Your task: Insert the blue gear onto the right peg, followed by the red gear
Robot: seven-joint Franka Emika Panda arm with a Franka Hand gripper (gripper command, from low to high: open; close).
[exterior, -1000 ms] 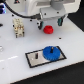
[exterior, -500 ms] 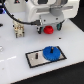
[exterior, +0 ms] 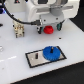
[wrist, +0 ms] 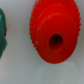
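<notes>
The blue gear lies flat on the exterior view's right end of the pale dark-rimmed plate. It sits over the right peg, which shows through its hub. The shorter pin stands free on the plate's other end. The red gear lies on the white table behind the plate. It fills the wrist view, hub hole up. My gripper hangs right over it, with dark fingers apart on either side. It looks open and holds nothing.
A dark green finger of my gripper hangs close beside the red gear, apart from it. A black-and-beige fixture with cables stands at the exterior view's left. The arm's white body fills the back.
The arm has come down closer over the red gear. Both gears and the plate have stayed put.
</notes>
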